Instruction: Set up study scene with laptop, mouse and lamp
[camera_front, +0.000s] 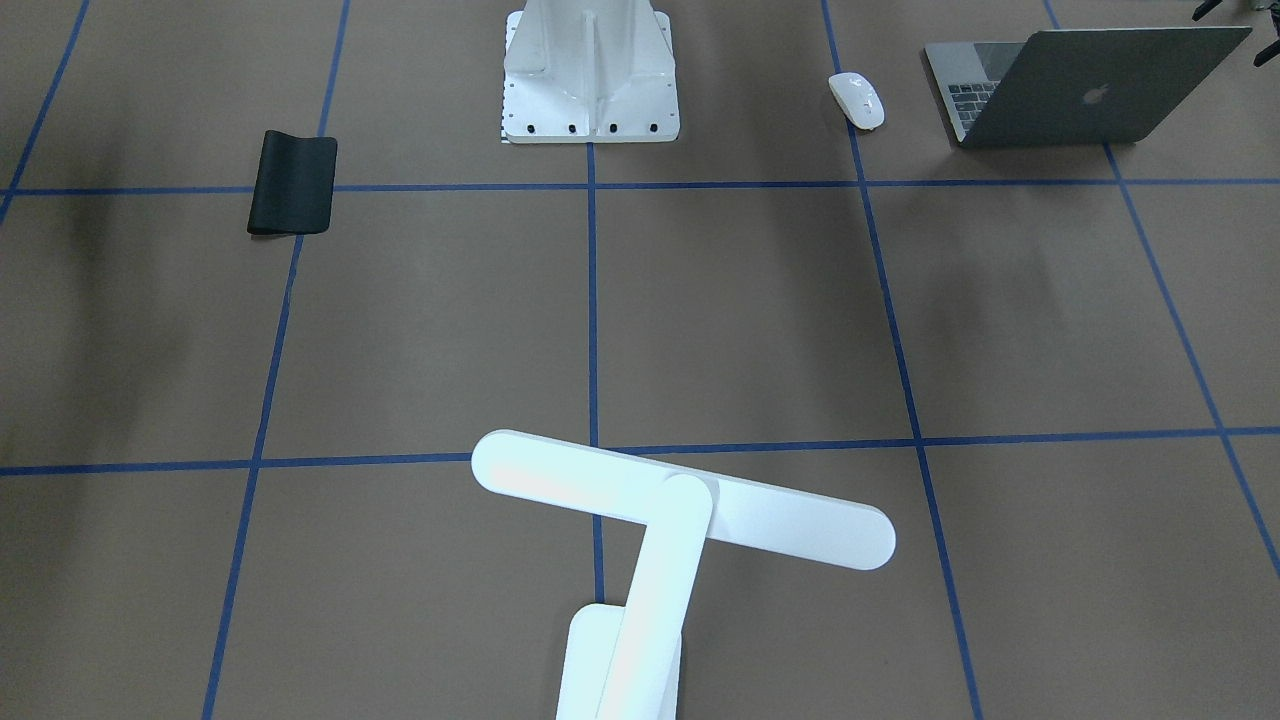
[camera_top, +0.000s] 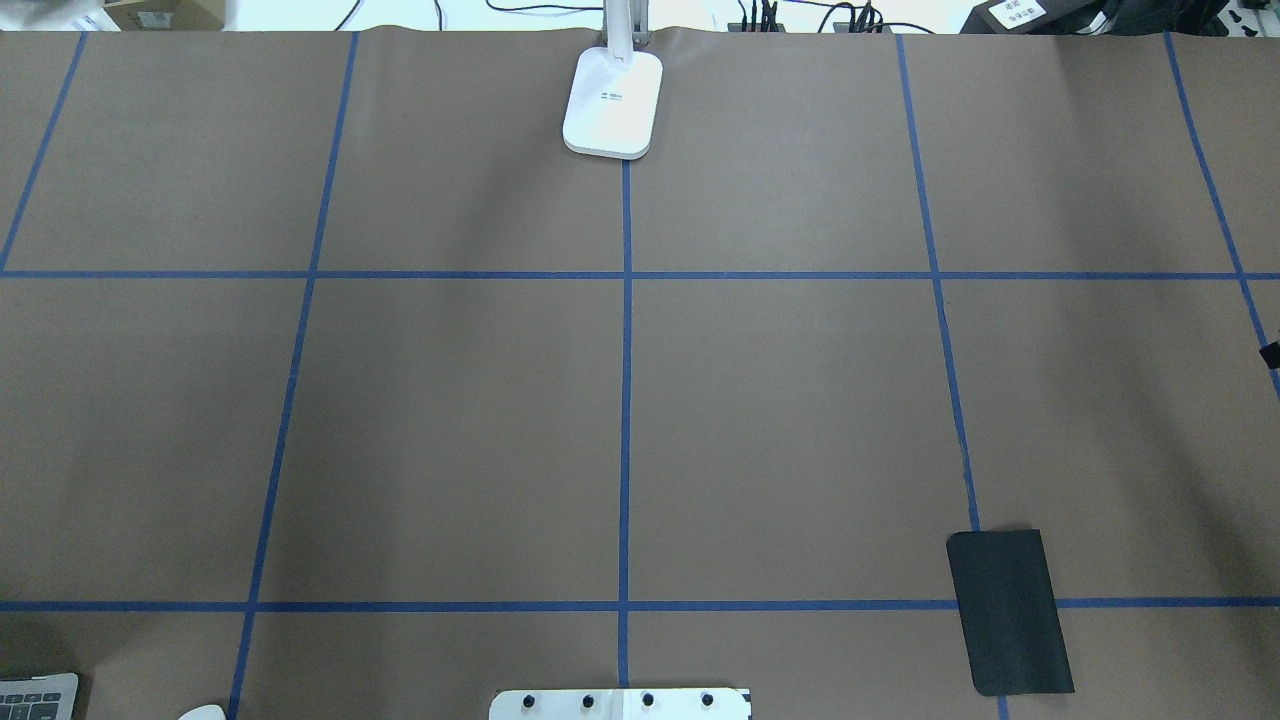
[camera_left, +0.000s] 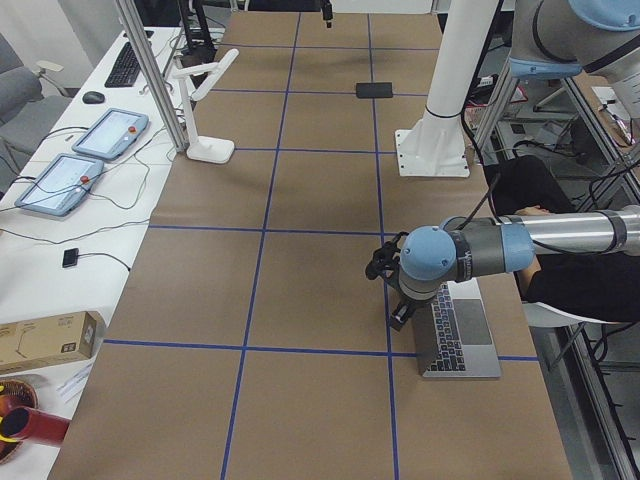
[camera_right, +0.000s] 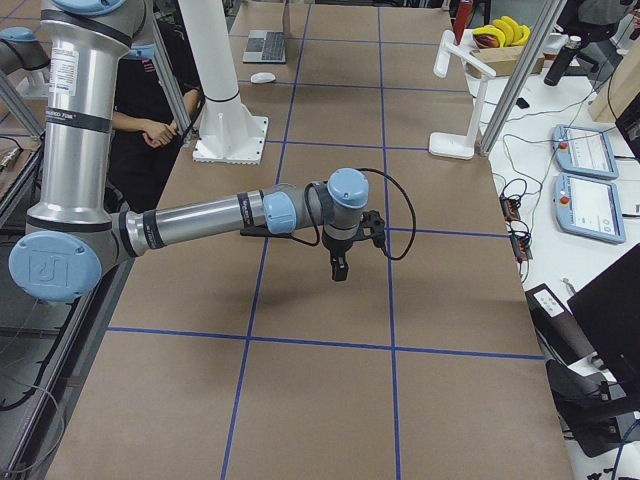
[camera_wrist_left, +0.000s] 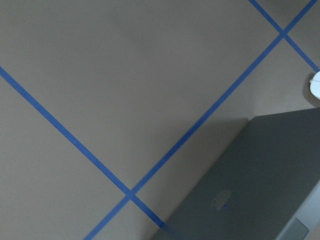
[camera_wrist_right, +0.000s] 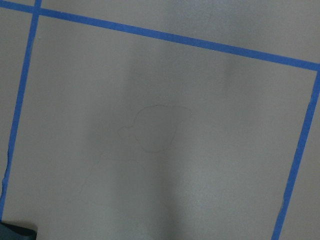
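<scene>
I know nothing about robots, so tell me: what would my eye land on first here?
The big white T-shaped lamp, standing at the edge of the table farthest from the robot. Then the open grey laptop with the white mouse beside it, on the robot's left side.

The brown paper-covered table (camera_top: 450, 430), marked with a grid of blue tape lines, carries five things. The slim dark-grey metal laptop (camera_front: 1090, 90) stands open just beside the left gripper (camera_left: 396, 316), on its robot side. The small glossy white oval mouse (camera_front: 857, 100) lies past the laptop (further from that gripper). The black rectangular mat (camera_front: 292, 183) lies near the right gripper (camera_right: 340, 268). The white ribbed bolted pedestal (camera_front: 590, 90) stands at the robot's edge. The white T-shaped desk lamp (camera_top: 613, 103) stands well apart from both grippers, at the opposite edge.
</scene>
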